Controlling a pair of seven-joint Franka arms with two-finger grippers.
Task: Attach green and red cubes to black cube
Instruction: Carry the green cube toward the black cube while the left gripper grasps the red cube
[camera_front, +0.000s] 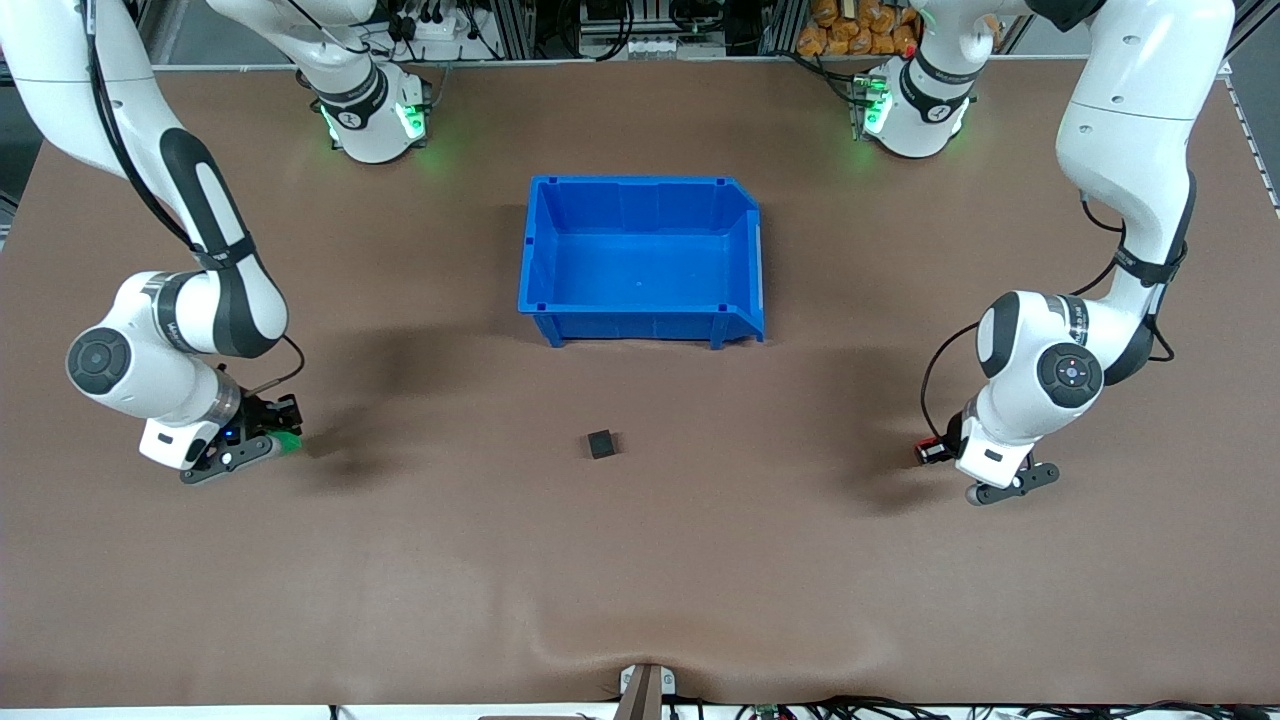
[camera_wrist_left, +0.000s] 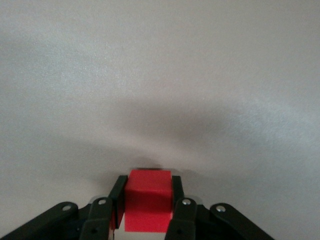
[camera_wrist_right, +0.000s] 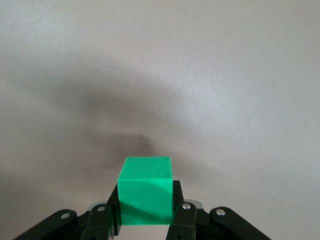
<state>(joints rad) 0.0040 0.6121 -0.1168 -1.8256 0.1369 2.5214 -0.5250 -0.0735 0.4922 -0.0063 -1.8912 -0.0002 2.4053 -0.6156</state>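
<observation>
A: Status on the left gripper (camera_front: 935, 452)?

B: Down low at the left arm's end of the table (camera_front: 640, 560). Jaws closed on the red cube (camera_wrist_left: 147, 207). Wrist view shows the fingers (camera_wrist_left: 178, 197) pressed against two opposite faces, cube sitting square between them. From the front, only a sliver of red shows at the fingertips.

A: Is it off the table?

B: Yes. It's just above the surface.

A: Right gripper (camera_front: 285, 432)?

B: Mirror case, at the right arm's end of the table. Jaws clamped on the green cube (camera_wrist_right: 145, 192), fingers (camera_wrist_right: 111, 205) on either side of it. Front view shows green at the tips, gripper low over the mat, with a shadow on the table just beside it.

A: Black cube?

B: Black cube (camera_front: 601, 443) sits alone on the table, roughly midway between the two grippers and well apart from both. Flat on one face, turned slightly off square to the table edge. Nothing touches it.

A: Bin?

B: Blue bin (camera_front: 545, 255) stands farther from the front camera than the black cube, roughly centred between the two arm bases. Upright, with its low cut-out wall toward the left arm's end. The black cube is near it, not touching.

A: So neither coloured cube is attached.

B: Correct. Red and green are each in a gripper at opposite ends of the table, black cube between them.
</observation>
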